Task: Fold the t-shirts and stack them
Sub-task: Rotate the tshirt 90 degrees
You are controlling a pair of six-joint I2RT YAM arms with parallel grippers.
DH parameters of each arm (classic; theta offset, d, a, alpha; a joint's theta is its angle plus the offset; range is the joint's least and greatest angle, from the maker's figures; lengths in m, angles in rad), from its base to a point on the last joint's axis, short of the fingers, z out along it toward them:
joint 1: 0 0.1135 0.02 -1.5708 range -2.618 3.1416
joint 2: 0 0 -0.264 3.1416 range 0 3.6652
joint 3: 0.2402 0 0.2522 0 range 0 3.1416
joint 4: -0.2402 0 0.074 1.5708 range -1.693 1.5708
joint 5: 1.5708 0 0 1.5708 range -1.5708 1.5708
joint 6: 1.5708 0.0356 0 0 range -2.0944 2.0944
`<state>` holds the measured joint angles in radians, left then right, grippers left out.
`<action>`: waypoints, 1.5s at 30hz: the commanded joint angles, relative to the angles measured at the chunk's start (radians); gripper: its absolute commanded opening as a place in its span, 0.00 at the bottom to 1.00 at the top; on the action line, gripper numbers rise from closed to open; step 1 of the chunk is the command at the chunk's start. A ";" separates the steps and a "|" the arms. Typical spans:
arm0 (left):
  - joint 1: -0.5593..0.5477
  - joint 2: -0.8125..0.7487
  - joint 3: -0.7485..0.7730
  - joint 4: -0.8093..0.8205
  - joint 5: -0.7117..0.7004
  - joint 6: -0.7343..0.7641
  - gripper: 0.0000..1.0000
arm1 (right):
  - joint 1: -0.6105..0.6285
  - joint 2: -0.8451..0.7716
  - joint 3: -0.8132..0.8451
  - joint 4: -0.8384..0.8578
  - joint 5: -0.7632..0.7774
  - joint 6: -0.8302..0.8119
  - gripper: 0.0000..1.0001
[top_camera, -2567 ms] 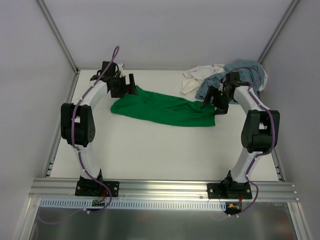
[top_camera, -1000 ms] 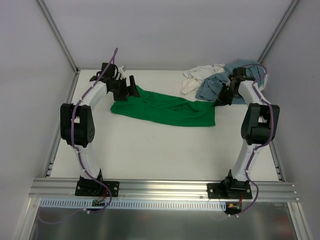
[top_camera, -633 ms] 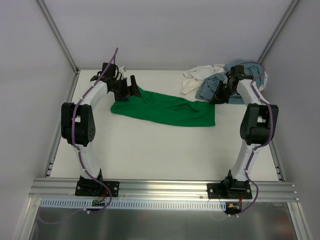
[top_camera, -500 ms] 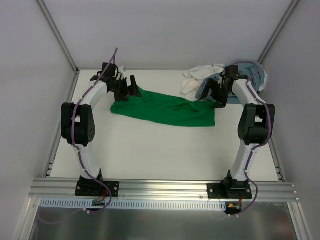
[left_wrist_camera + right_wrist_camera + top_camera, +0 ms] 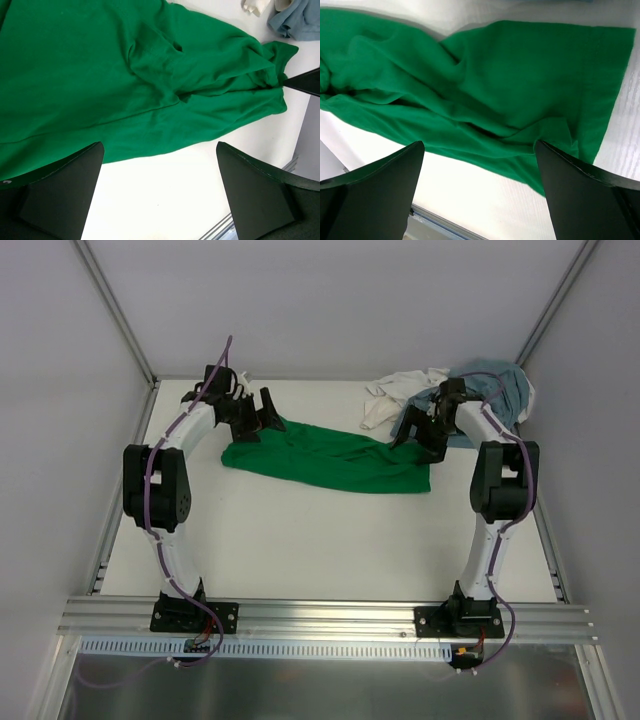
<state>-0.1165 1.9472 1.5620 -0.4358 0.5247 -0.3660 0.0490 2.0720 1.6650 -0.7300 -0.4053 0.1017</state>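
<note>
The green t-shirt (image 5: 330, 458) lies as a long, crumpled band across the middle of the table (image 5: 320, 540); the grey-blue t-shirt (image 5: 490, 388) and the white t-shirt (image 5: 392, 395) lie bunched side by side in the upper right of the top view. The left gripper (image 5: 263, 412) hangs over the left end of the green cloth; the right gripper (image 5: 418, 436) hangs over its right end. In both wrist views the fingers stand wide apart and hold nothing; green cloth lies below them.
</note>
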 commanded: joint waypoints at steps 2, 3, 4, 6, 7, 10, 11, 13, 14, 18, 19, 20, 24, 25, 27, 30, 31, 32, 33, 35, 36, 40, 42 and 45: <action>-0.002 0.025 0.033 0.035 0.051 -0.071 0.99 | -0.003 0.057 0.015 -0.011 -0.006 0.006 1.00; -0.003 0.027 0.041 0.035 0.051 -0.074 0.99 | -0.005 0.068 0.024 -0.014 -0.009 0.015 0.99; -0.003 0.027 0.055 0.032 0.051 -0.079 0.99 | -0.001 0.079 0.032 -0.022 -0.009 0.016 0.99; -0.005 0.027 0.067 0.031 0.054 -0.082 0.99 | 0.008 0.109 0.051 -0.042 0.003 0.013 1.00; -0.006 0.027 0.076 0.029 0.055 -0.088 0.99 | 0.012 0.121 0.058 -0.054 0.005 0.012 1.00; -0.008 0.024 0.084 0.025 0.060 -0.094 0.99 | 0.022 0.158 0.088 -0.078 0.017 0.012 1.00; -0.009 0.021 0.086 0.023 0.058 -0.096 0.99 | 0.028 0.168 0.099 -0.104 0.022 0.010 0.99; -0.009 0.016 0.082 0.017 0.055 -0.096 0.99 | 0.034 0.183 0.133 -0.130 0.054 0.004 0.99; -0.009 0.015 0.081 0.014 0.051 -0.097 0.99 | 0.035 0.186 0.139 -0.141 0.056 0.004 0.99; -0.011 0.024 0.089 -0.047 -0.008 -0.132 0.99 | 0.035 0.183 0.141 -0.147 0.065 0.003 1.00; -0.011 0.028 0.089 -0.067 -0.021 -0.145 0.99 | 0.034 0.177 0.138 -0.151 0.065 0.004 0.99; -0.011 0.041 0.092 -0.114 -0.057 -0.160 0.99 | 0.035 0.171 0.136 -0.152 0.063 0.001 1.00; -0.011 0.073 0.087 -0.162 -0.103 -0.226 0.99 | 0.035 0.145 0.130 -0.154 0.066 0.004 1.00; -0.012 0.084 0.092 -0.167 -0.107 -0.235 0.99 | 0.035 0.139 0.130 -0.157 0.068 0.003 1.00; -0.014 0.125 0.136 -0.216 -0.135 -0.270 0.99 | 0.035 0.123 0.130 -0.160 0.066 0.004 1.00; -0.029 0.191 0.243 -0.328 -0.250 -0.289 0.99 | 0.035 0.100 0.127 -0.163 0.060 0.010 1.00; -0.035 0.203 0.268 -0.348 -0.279 -0.289 0.99 | 0.035 0.094 0.124 -0.160 0.059 0.012 0.99; -0.041 0.225 0.292 -0.365 -0.311 -0.291 0.99 | 0.034 0.086 0.121 -0.158 0.057 0.012 0.99; -0.044 0.237 0.329 -0.382 -0.342 -0.303 0.99 | 0.034 0.076 0.118 -0.160 0.057 0.013 0.99; -0.051 0.266 0.361 -0.412 -0.397 -0.329 0.99 | 0.034 0.063 0.114 -0.160 0.053 0.015 0.99; -0.054 0.275 0.372 -0.423 -0.419 -0.339 0.99 | 0.032 0.059 0.111 -0.158 0.051 0.016 0.99; -0.068 0.340 0.423 -0.489 -0.477 -0.373 0.99 | 0.034 0.048 0.104 -0.157 0.043 0.020 0.99; -0.077 0.349 0.429 -0.494 -0.479 -0.387 0.99 | 0.032 0.046 0.098 -0.157 0.037 0.024 0.99; -0.081 0.364 0.429 -0.495 -0.489 -0.402 0.99 | 0.031 0.036 0.070 -0.141 0.019 0.036 0.99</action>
<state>-0.1894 2.2944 1.9621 -0.8661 0.0895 -0.7231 0.0746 2.1857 1.7550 -0.8497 -0.3603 0.1173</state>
